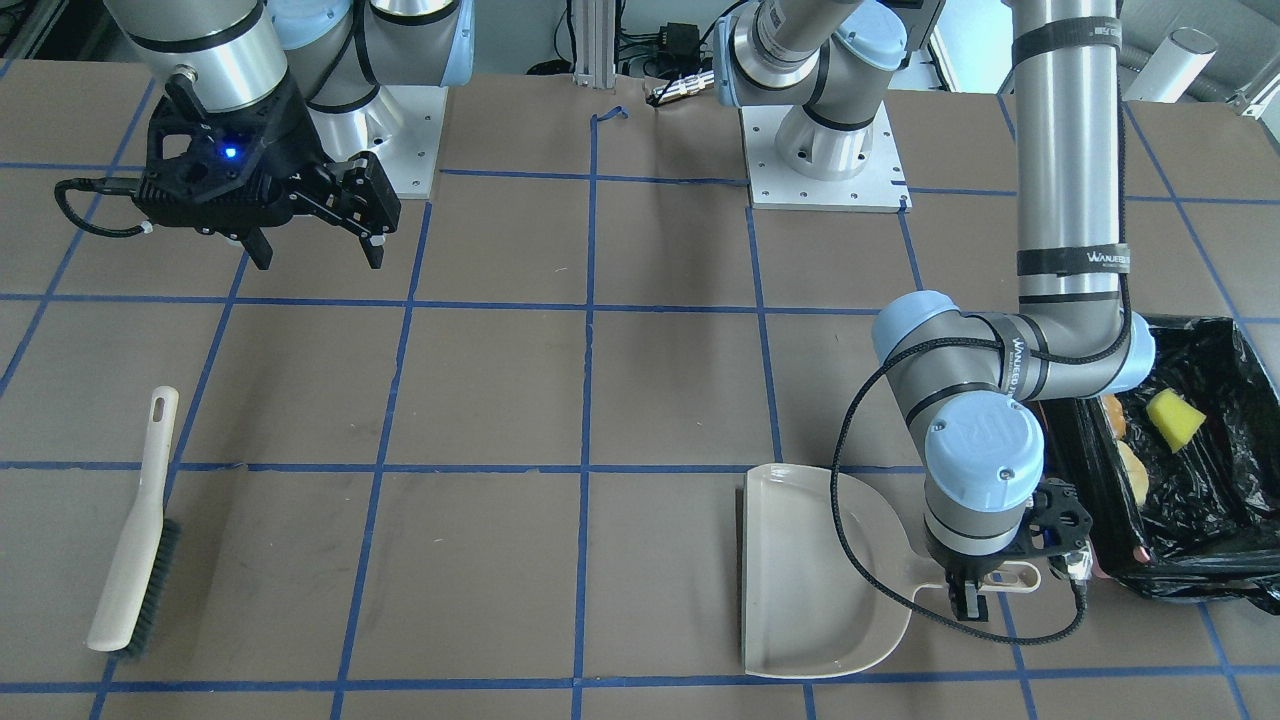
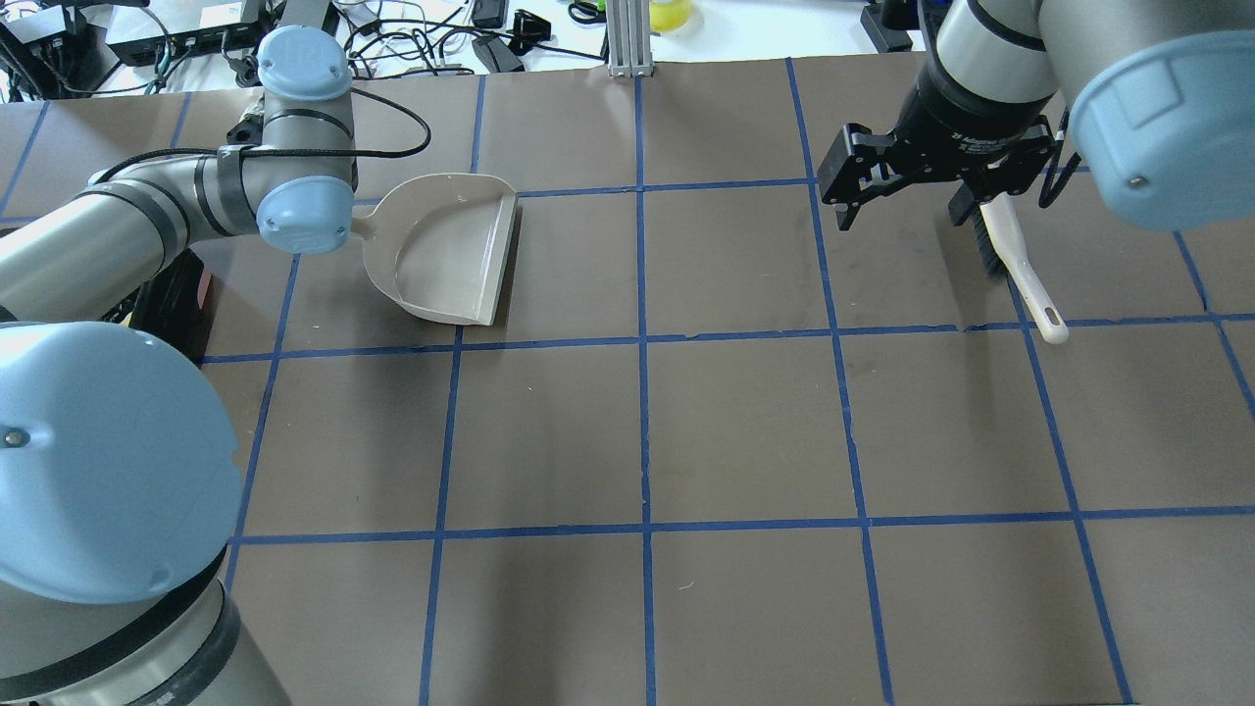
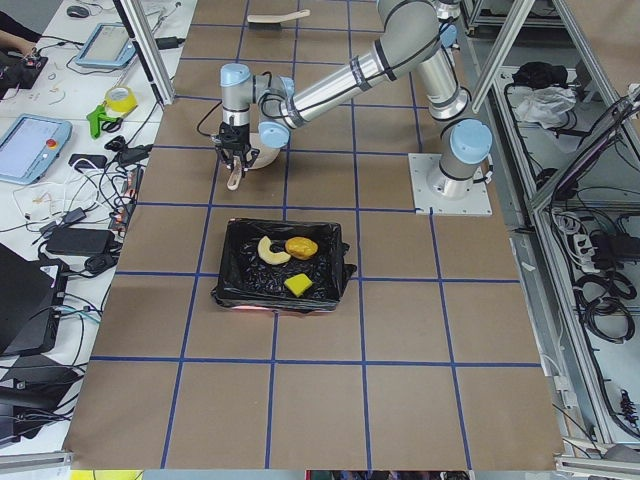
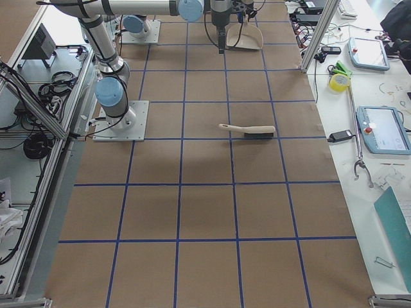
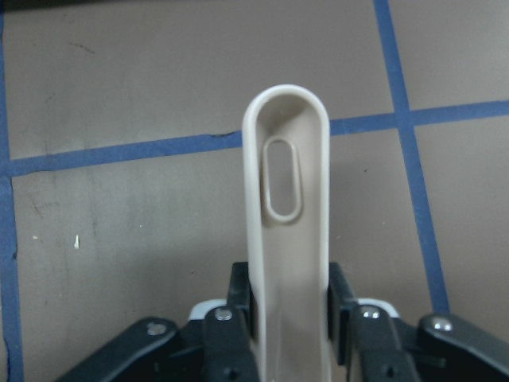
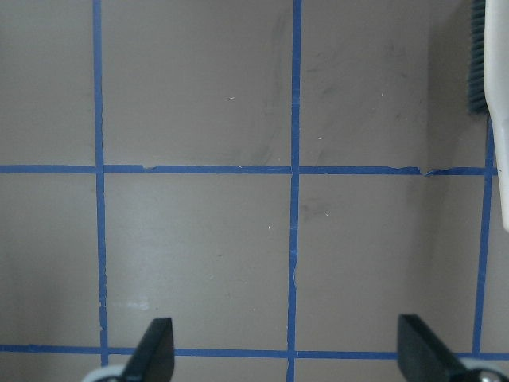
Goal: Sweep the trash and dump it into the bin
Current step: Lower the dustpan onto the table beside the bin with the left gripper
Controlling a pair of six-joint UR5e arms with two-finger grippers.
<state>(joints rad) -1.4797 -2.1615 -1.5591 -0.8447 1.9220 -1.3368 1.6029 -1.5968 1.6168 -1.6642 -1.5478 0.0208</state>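
All the trash lies inside the bin (image 3: 240, 285): a yellow wedge (image 1: 1172, 418), an amber lump (image 3: 301, 246) and a tan half-ring (image 3: 268, 251). The bin (image 1: 1225, 345), lined with a black bag, stands at the table's end on my left side. Just beside it my left gripper (image 1: 968, 595) is opening around the handle (image 5: 286, 223) of the beige dustpan (image 1: 810, 580), which rests flat on the table with nothing in it. My right gripper (image 1: 315, 245) hangs open and holds nothing, above the table near its base. The beige brush (image 1: 135, 540) lies on the table apart from it.
The brush (image 2: 1015, 260) lies partly under the right gripper (image 2: 900, 211) in the overhead view. Brown table with blue tape grid (image 2: 642, 431). Two arm bases (image 1: 825, 165) stand at the robot side. Cables and tablets lie beyond the far edge (image 4: 379, 128).
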